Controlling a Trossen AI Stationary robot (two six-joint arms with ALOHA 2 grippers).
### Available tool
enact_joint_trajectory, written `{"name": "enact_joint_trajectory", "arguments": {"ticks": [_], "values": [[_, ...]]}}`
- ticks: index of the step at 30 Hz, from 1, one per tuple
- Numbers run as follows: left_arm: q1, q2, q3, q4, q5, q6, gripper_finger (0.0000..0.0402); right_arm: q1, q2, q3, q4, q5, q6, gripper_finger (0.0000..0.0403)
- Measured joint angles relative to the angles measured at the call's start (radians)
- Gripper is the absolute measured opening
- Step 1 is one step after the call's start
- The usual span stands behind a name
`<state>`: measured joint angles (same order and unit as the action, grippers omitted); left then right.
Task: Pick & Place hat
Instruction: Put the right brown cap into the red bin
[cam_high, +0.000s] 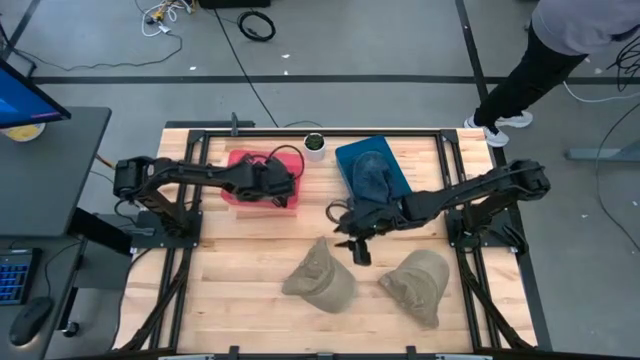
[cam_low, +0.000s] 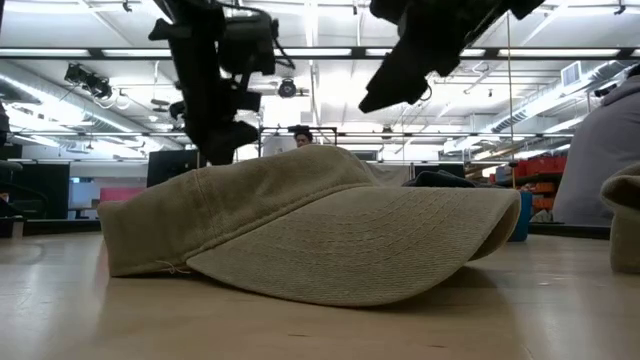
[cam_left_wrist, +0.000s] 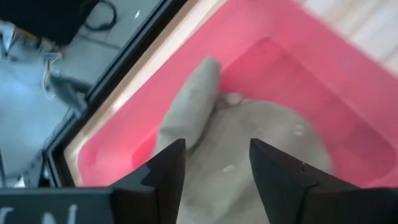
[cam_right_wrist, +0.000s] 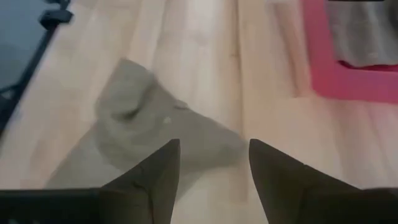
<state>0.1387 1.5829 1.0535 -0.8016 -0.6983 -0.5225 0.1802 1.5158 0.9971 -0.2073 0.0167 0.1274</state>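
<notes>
A tan hat (cam_left_wrist: 249, 143) lies inside the pink bin (cam_high: 240, 190) at the far left of the table. My left gripper (cam_left_wrist: 217, 146) hovers open just above it, fingers on either side without touching. Two more tan hats rest on the table near the front: one at the centre (cam_high: 320, 275) and one to the right (cam_high: 418, 285). My right gripper (cam_right_wrist: 214, 146) is open in the air over the centre tan hat (cam_right_wrist: 143, 124), a little toward its far side (cam_high: 357, 250). A dark blue hat (cam_high: 372, 172) lies in the blue bin (cam_high: 398, 178).
A small white cup (cam_high: 315, 143) stands between the two bins at the far edge. Black frame rails run along the table's sides. A person (cam_high: 560, 50) stands beyond the far right corner. Bare wood lies at the near left of the table.
</notes>
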Motion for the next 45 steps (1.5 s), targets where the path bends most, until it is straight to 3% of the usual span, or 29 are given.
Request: {"name": "enact_joint_trajectory", "arguments": {"ticks": [5, 10, 19, 26, 30, 39, 45], "values": [[-0.019, 0.0, 0.003, 0.033, 0.0, 0.041, 0.0186, 0.061, -0.019, 0.125, -0.337, -0.004, 0.134, 0.0197], [-0.019, 0.0, 0.003, 0.033, 0.0, 0.037, 0.0186, 0.14, -0.02, 0.246, -0.655, -0.12, 0.423, 0.0197], [-0.018, 0.0, 0.003, 0.054, 0.0, 0.014, 0.0186, 0.325, -0.019, 0.166, -0.838, -0.152, 0.917, 0.0197], [-0.018, 0.0, 0.003, 0.054, 0.0, 0.008, 0.0186, 0.463, -0.019, 0.022, -0.857, -0.192, 1.222, 0.0197], [-0.018, 0.0, 0.003, 0.054, 0.0, 0.008, 0.0186, 0.497, -0.019, -0.062, -0.851, -0.182, 1.292, 0.0197], [-0.018, 0.0, 0.003, 0.054, 0.0, 0.008, 0.0186, 0.504, -0.022, -0.16, -0.797, -0.097, 1.251, 0.0193], [-0.018, 0.0, 0.003, 0.054, 0.001, 0.008, 0.0186, 0.503, -0.021, -0.161, -0.829, -0.026, 1.239, 0.0135]]}}
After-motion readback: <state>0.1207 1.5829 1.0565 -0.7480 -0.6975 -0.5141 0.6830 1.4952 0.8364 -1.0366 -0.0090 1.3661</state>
